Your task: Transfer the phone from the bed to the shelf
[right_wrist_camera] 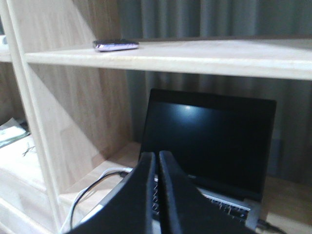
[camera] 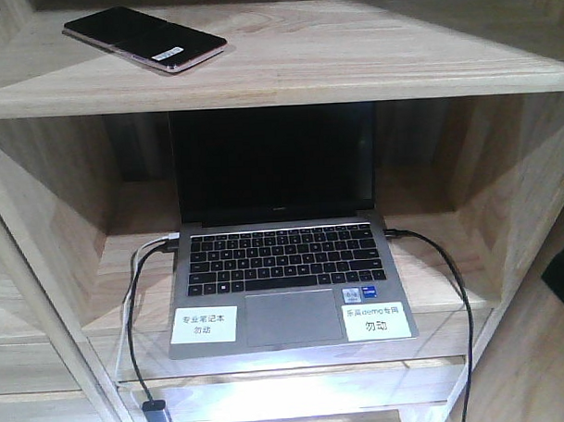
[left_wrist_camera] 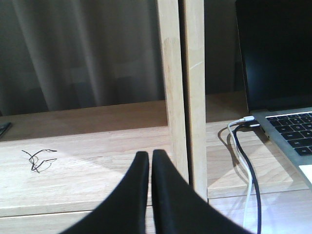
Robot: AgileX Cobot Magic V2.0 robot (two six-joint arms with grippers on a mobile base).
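Phone (camera: 143, 39) lies flat on shelf (camera: 370, 64) top board; laptop (camera: 284, 266) below bears white labels, one reading "勿动". Left pincer (left_wrist_camera: 150, 158) and right pincer (right_wrist_camera: 157, 158) both together, empty.

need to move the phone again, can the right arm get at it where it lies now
Probably yes: the phone lies flat near the front edge of the upper shelf board, nothing over it; the shut right gripper sits lower and must rise.

Laptop (camera: 289, 266) palm-rest stickers: left (camera: 203, 325) reads 专业笔记本 勿动; right (camera: 376, 322) ends 勿动 (top line unclear).
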